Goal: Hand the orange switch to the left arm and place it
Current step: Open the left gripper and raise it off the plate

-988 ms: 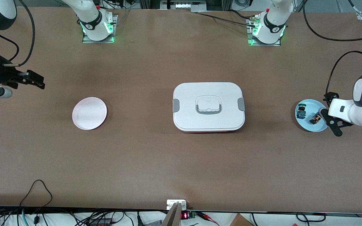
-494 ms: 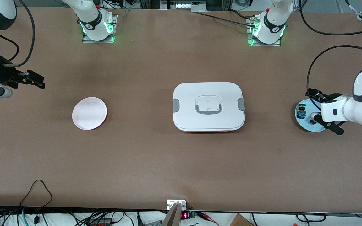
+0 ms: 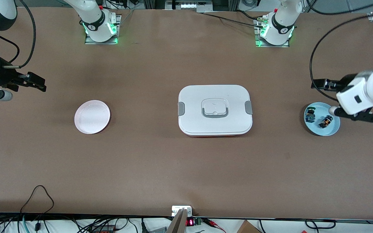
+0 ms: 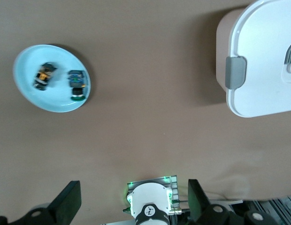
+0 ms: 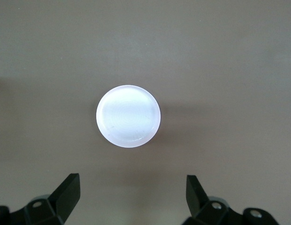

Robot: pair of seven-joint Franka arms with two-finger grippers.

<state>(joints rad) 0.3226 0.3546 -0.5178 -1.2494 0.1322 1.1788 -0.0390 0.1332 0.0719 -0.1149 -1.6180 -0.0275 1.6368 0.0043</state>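
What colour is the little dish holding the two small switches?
Pale blue dish, seen best in the left wrist view.

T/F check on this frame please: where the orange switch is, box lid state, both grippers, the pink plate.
1. The orange switch lies on the blue plate beside the green-topped switch. True.
2. The left gripper is shut on the orange switch. False: it is open and holds nothing, up by the blue plate.
3. The box has its lid off. False: the lid is on, latches at both ends.
4. The pink plate holds a switch. False: nothing is on it.
5. The right gripper is open over the table near the pink plate, waiting. True.
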